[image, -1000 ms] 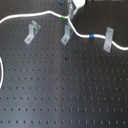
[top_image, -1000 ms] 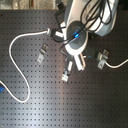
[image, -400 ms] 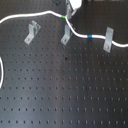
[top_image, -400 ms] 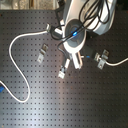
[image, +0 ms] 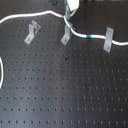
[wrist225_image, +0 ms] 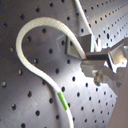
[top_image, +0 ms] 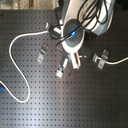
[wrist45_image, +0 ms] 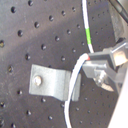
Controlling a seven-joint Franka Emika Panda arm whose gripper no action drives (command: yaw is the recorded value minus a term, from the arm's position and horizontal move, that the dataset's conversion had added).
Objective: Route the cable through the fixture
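Threading step at the middle clip (image: 65, 34): gripper (wrist45_image: 91, 61) clamped on the cable (image: 30, 15) just past its green band (image: 62, 17), at the board's 12 o'clock edge in the first exterior view; next move likely needs lowering the cable into that clip's slot.

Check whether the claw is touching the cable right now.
Touching. In the first wrist view, the claw fingers close on the cable beside the bracket, with no gap visible; the second wrist view shows the same pinch.
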